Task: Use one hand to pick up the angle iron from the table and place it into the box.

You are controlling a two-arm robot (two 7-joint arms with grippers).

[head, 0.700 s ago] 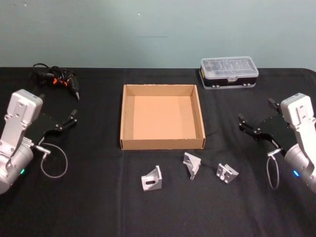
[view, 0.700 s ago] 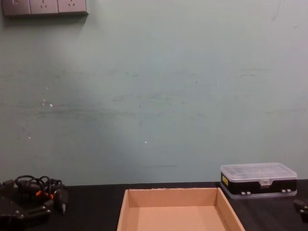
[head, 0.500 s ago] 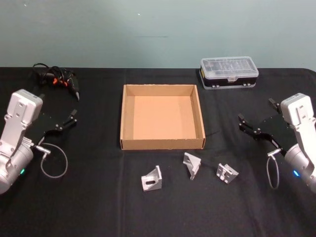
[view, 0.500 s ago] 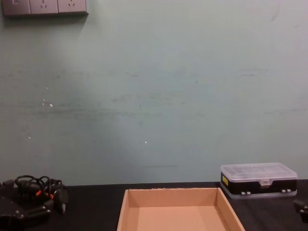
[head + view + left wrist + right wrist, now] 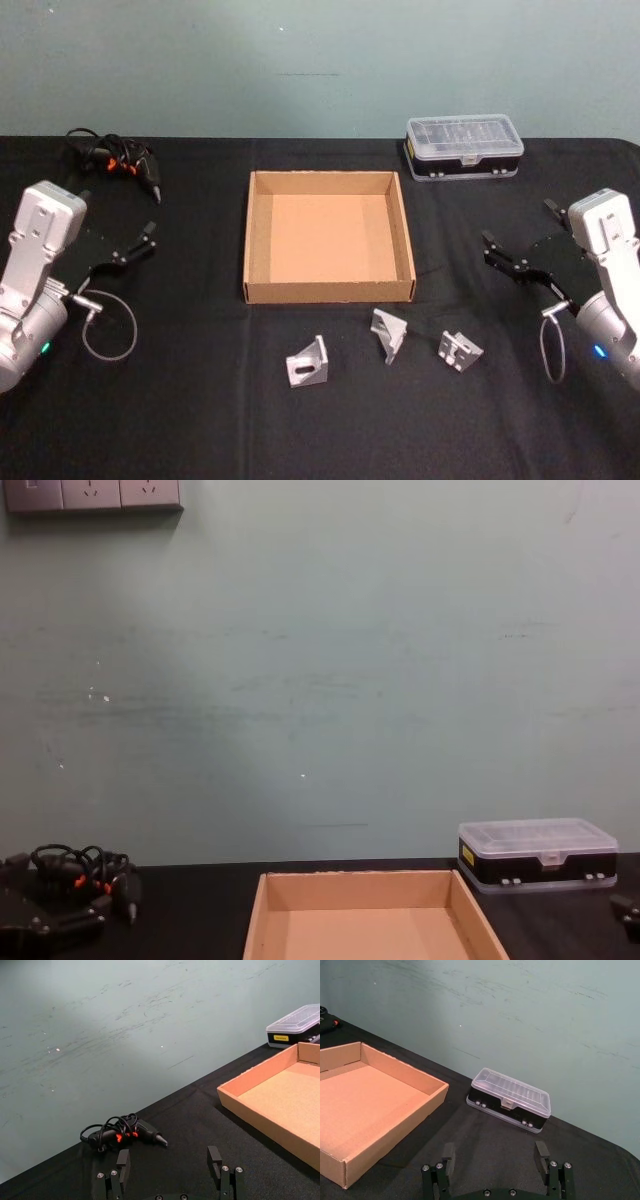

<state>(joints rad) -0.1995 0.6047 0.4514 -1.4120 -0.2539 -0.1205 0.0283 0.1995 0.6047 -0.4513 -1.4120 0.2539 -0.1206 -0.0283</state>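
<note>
1. Lying in a row on the bench (image 5: pixel 200 430), three angle irons (image 5: pixel 389 333) sit just on the robot's side of the box (image 5: pixel 330 292).
2. Rightmost angle iron (image 5: pixel 459 350) lies closest to the right hand (image 5: pixel 518 228), inward and robot-ward of its wide-spread, empty jaws.
3. Left hand (image 5: pixel 118 215) hovers well apart, jaws equally wide.

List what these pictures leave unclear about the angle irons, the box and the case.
Three angle irons, head view: too small to count holes.
Box, chest view: near wall cut off by the bottom edge.
Black case, right wrist view: cloudy lid hides contents.
Its label, left wrist view: too small to read.
</note>
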